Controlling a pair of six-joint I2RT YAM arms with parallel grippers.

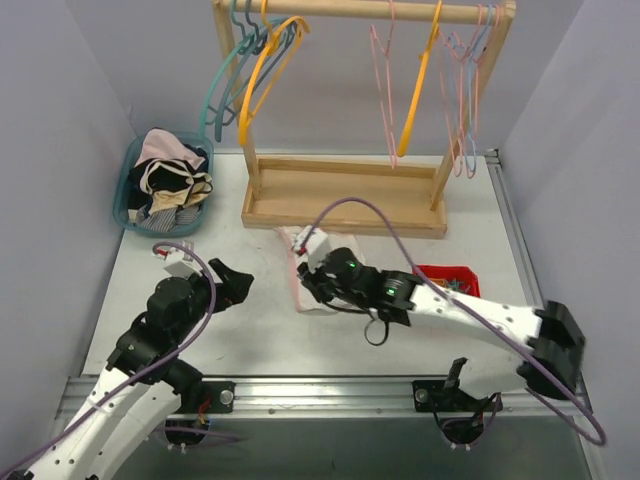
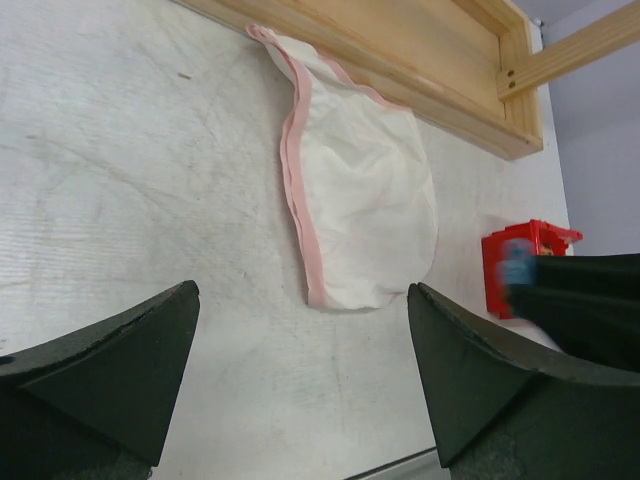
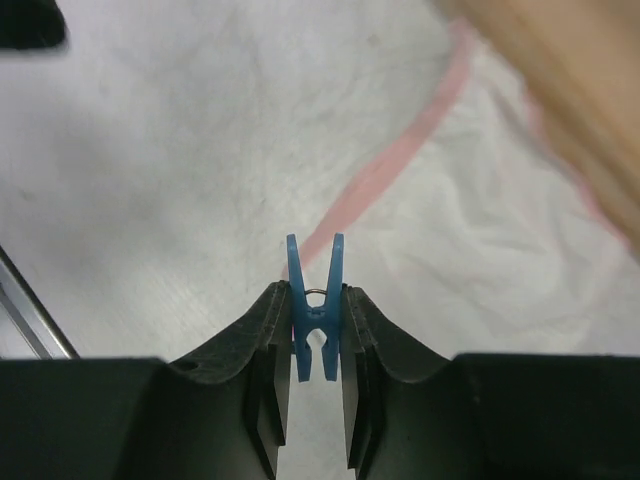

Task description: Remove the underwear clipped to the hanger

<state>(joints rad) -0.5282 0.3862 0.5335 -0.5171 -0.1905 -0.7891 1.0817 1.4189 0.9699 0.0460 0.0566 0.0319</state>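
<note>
A pale pink-white underwear (image 2: 365,190) with a pink hem lies flat on the table, just in front of the wooden rack base (image 2: 400,60). No hanger is on it. My right gripper (image 3: 315,305) hovers over this underwear (image 3: 470,230), shut on a small blue clothes clip (image 3: 313,330) that stands upright between the fingers. In the top view the right gripper (image 1: 318,275) covers part of the underwear (image 1: 297,290). My left gripper (image 2: 300,370) stands open and empty over bare table, short of the cloth's near end. Several bare hangers (image 1: 385,80) hang on the rack rail.
A teal basket (image 1: 128,205) of mixed clothes, some black, sits at the far left. A red box (image 1: 448,278) lies right of the right gripper. The wooden rack (image 1: 345,195) spans the table's back. Grey walls close in both sides.
</note>
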